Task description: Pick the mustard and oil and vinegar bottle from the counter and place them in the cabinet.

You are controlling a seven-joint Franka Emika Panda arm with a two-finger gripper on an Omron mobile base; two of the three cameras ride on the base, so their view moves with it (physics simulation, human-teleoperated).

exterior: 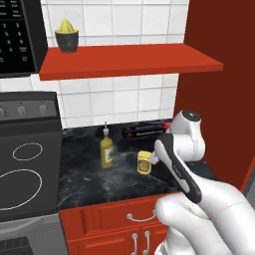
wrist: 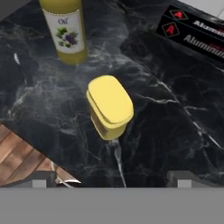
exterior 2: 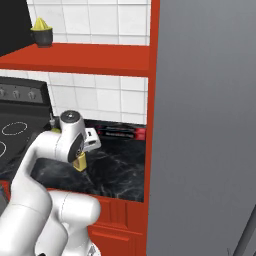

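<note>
1. In the hand view, the mustard (wrist: 110,106) stands at frame centre on the counter (wrist: 175,122), above the hand (wrist: 113,178), untouched.
2. Hand's fingers spread wide, holding nothing.
3. Oil and vinegar bottle (wrist: 65,30) stands upper left.

You had the mustard (exterior: 144,162) standing on the counter (exterior: 89,184), with the oil and vinegar bottle (exterior: 106,149) just to its left and slightly behind. A foil box (exterior: 144,131) lay at the back against the wall. The stovetop (exterior: 25,174) sat left of the counter. Above, the cabinet (exterior: 129,61) carried a juicer (exterior: 66,36) at its left end.
</note>
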